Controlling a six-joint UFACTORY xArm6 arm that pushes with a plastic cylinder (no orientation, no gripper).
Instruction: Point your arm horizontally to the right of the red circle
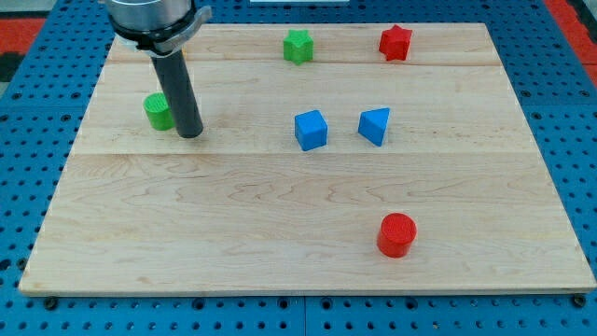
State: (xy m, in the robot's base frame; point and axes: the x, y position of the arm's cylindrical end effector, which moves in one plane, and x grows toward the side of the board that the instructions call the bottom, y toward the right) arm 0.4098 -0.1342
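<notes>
The red circle (396, 233), a short red cylinder, stands on the wooden board (233, 224) at the view's lower right. My tip (190, 134) rests on the board at the view's upper left, far to the left of and above the red circle. The tip is just to the right of a green cylinder (158, 111), close to it or touching it; the rod hides part of that block.
A blue cube (311, 130) and a blue triangular block (374, 125) sit near the board's middle. A green star (298, 46) and a red star (395, 42) lie along the view's top. A blue pegboard (569, 112) surrounds the board.
</notes>
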